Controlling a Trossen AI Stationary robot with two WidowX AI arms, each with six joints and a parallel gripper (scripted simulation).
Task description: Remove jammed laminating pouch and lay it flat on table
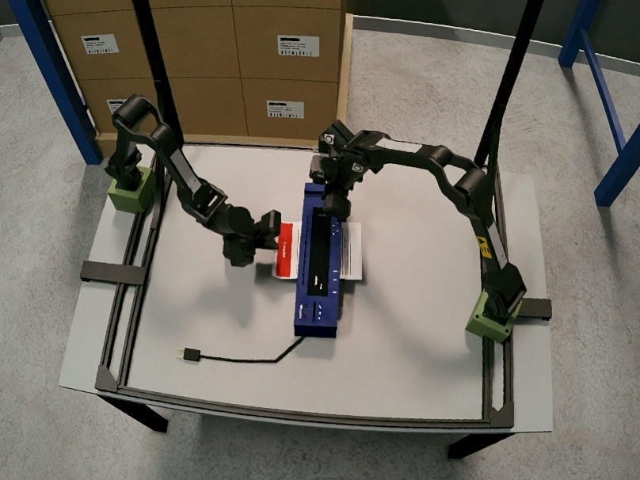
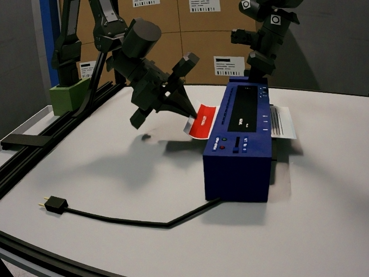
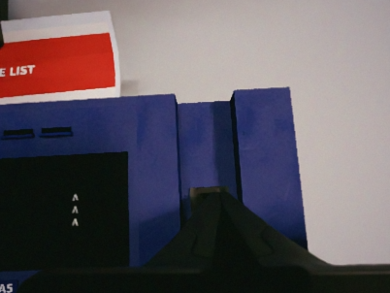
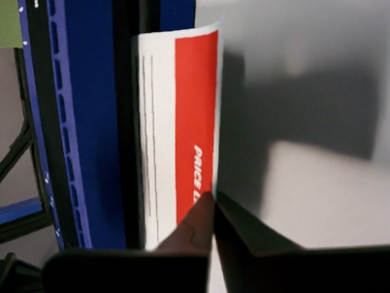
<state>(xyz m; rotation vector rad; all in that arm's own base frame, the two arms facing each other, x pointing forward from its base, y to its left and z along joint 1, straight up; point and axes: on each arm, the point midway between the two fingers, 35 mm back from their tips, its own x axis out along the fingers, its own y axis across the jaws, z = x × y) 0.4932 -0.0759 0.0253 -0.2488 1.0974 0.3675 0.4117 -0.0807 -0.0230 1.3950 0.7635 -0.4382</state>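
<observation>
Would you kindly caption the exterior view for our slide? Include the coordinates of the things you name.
Right gripper (image 1: 276,246) (image 2: 195,116) (image 4: 214,195) pinches the pouch (image 1: 285,258) (image 2: 205,123) (image 3: 60,65) (image 4: 195,97) jutting from the blue laminator (image 1: 318,248) (image 2: 237,175) (image 3: 150,146) (image 4: 94,121).
</observation>
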